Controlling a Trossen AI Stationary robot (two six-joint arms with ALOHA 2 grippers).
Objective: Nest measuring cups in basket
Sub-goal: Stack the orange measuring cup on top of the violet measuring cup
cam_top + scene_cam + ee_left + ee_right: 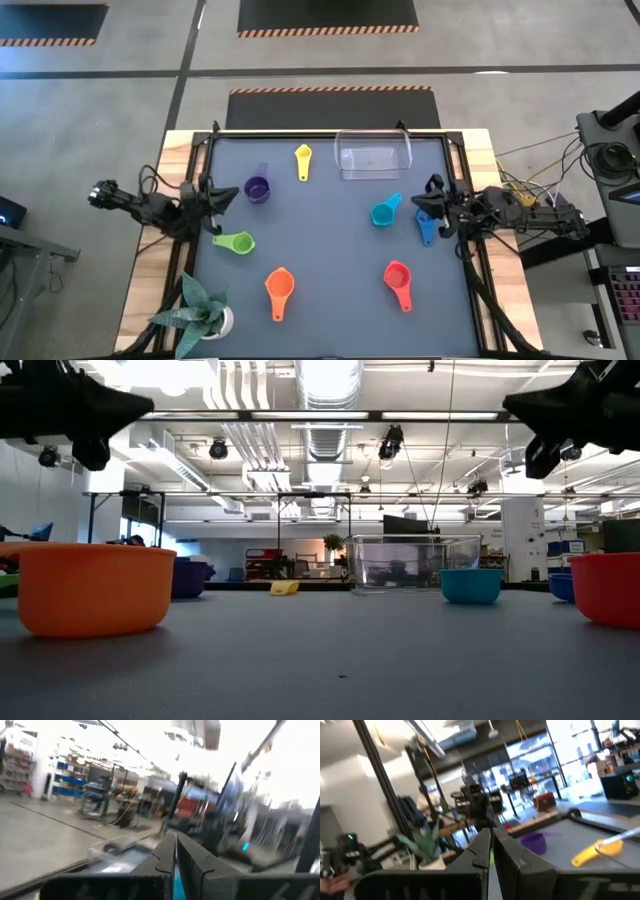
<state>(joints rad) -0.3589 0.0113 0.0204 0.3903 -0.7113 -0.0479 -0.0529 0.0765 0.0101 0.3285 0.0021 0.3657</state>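
Seven measuring cups lie scattered, each resting on the dark mat: yellow (303,160), purple (257,189), cyan (385,212), blue (427,228), green (236,242), orange (279,290) and red (398,280). The clear basket (372,155) stands on its base near the far edge, with nothing in it. My left gripper (232,194) is shut and hovers at the left edge, between the purple and green cups. My right gripper (418,203) is shut and hovers at the right edge, above the blue cup and beside the cyan one. Both sit high above the mat in the low view.
A small potted plant (200,312) stands at the near left corner. The wooden frame (475,150) borders the mat on both sides. The middle of the mat between the cups is bare.
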